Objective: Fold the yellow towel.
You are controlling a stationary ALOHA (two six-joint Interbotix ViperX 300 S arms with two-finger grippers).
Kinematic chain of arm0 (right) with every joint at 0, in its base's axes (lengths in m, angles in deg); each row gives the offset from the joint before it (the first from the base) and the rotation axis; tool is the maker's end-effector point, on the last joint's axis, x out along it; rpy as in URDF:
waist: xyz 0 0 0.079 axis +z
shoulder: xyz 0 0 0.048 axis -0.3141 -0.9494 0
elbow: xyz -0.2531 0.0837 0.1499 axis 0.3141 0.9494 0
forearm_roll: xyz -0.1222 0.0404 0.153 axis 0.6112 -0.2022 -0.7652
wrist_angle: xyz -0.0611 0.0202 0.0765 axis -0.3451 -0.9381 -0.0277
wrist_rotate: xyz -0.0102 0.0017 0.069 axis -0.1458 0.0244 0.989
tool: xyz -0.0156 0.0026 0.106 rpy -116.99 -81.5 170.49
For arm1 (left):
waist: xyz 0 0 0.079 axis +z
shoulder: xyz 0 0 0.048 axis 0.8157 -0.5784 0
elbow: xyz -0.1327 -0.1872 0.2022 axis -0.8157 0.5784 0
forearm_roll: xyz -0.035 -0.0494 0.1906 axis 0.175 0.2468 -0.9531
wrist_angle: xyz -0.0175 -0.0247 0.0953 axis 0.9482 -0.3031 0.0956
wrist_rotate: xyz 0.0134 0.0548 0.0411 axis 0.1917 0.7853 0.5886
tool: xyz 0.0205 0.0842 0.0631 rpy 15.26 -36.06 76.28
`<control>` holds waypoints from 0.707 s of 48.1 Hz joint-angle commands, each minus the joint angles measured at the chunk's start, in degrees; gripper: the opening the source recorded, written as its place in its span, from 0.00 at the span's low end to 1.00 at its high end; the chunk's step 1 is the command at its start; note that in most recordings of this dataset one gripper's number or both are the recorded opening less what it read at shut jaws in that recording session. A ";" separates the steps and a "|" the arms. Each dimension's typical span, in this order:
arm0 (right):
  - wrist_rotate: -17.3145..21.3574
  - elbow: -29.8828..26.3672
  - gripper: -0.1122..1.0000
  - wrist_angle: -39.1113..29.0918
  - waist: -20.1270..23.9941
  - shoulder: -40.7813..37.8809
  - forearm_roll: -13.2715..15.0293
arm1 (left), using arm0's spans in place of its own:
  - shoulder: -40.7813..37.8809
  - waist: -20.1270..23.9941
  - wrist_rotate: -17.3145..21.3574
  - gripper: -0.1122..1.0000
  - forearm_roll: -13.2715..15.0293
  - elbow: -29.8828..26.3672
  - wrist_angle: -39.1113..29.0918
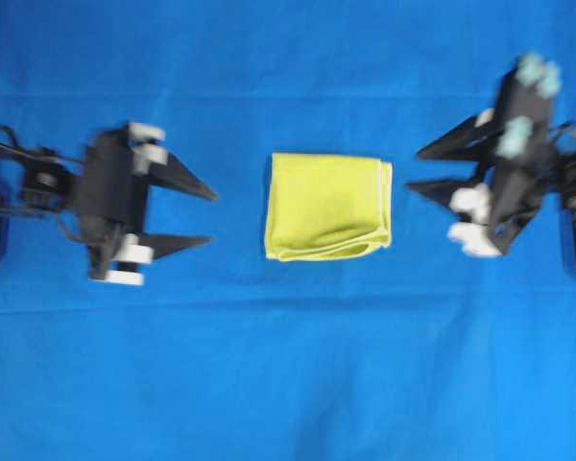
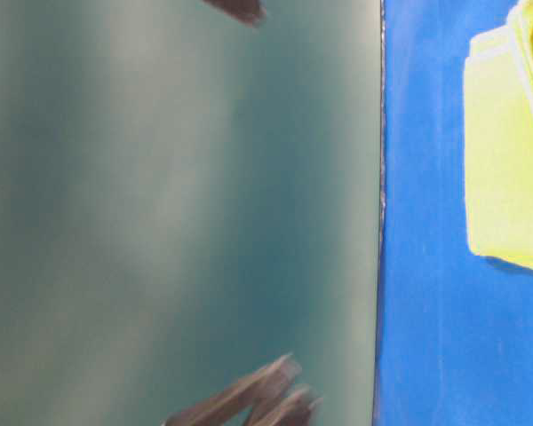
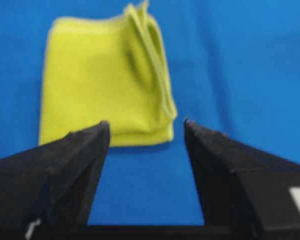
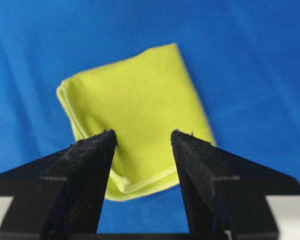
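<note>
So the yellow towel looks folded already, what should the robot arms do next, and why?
Probably just pull both arms back a little more and stop. The yellow towel lies folded into a small stacked rectangle on the blue cloth. The left gripper and right gripper are open, empty and clear of it.

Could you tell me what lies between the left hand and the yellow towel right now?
Only bare blue cloth. The overhead view shows an open strip between the left hand and the yellow towel, and the left wrist view agrees.
</note>
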 commanded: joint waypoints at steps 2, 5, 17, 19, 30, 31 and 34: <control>-0.18 1.49 0.59 -0.26 0.18 7.29 0.88 | 7.73 0.35 -0.18 0.63 0.00 3.34 1.76; -0.18 3.16 0.59 -0.18 0.09 11.87 2.02 | 12.57 0.35 -0.26 0.63 0.09 5.89 1.76; -0.18 10.72 0.59 0.00 0.18 24.26 6.33 | 30.15 0.62 -0.97 0.63 0.09 14.06 0.88; -0.18 12.57 0.59 0.18 0.18 26.46 6.59 | 32.70 0.70 -1.05 0.63 0.26 15.38 0.53; 0.09 20.57 0.58 5.10 0.09 32.08 7.21 | 43.15 1.58 -4.39 0.63 0.26 21.88 -3.16; 0.09 21.18 0.58 5.80 0.18 32.34 7.21 | 43.86 1.76 -5.01 0.63 0.26 22.50 -3.78; 0.09 23.03 0.57 8.44 0.09 32.34 7.47 | 45.00 1.85 -5.89 0.61 0.26 23.55 -4.66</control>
